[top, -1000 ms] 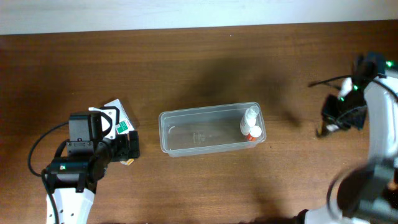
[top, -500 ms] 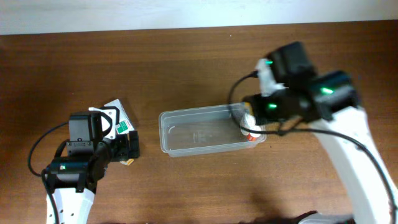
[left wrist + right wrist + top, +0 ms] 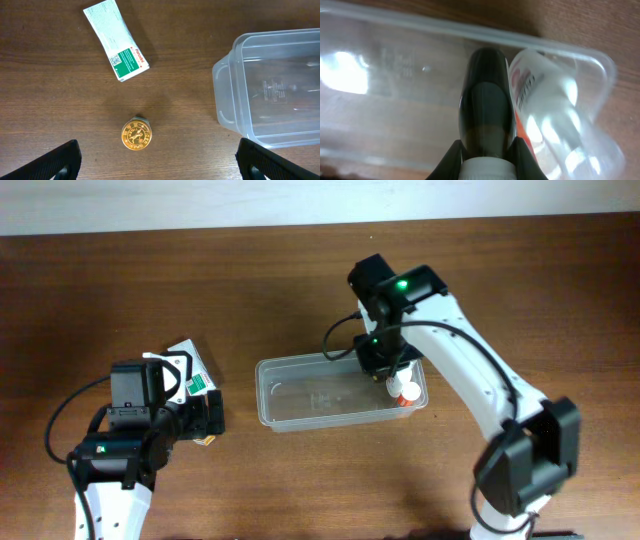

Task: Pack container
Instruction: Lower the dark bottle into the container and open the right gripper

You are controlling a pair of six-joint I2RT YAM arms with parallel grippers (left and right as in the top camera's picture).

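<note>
The left gripper (image 3: 157, 150) hangs low over the brown wooden table (image 3: 300, 280) with its two black fingers (image 3: 60, 160) spread wide and nothing between them. Ahead of it and off toward its left finger lies a flat white cardboard packet (image 3: 116, 40) with a green end panel, set at a slant on the wood. Much closer, just ahead of the gap between the fingers and touching neither, a small round jar (image 3: 136, 136) with an embossed gold lid stands upright. Ahead and to this gripper's right sits the clear, see-through rectangular plastic container (image 3: 225, 100) with rounded corners and a rim; its near corner is apart from the right finger. Across the tub, the right gripper (image 3: 488, 147) reaches down over the container's far end, seen from the left gripper, and is clamped on a glossy dark bottle (image 3: 485, 90), the fingers pinching it from both sides near its white end. Just beyond and to the right of that gripper, a white plastic bottle (image 3: 540, 95) with a whitish cap lies on its side inside the container, against the end wall and close beside the dark bottle.
</note>
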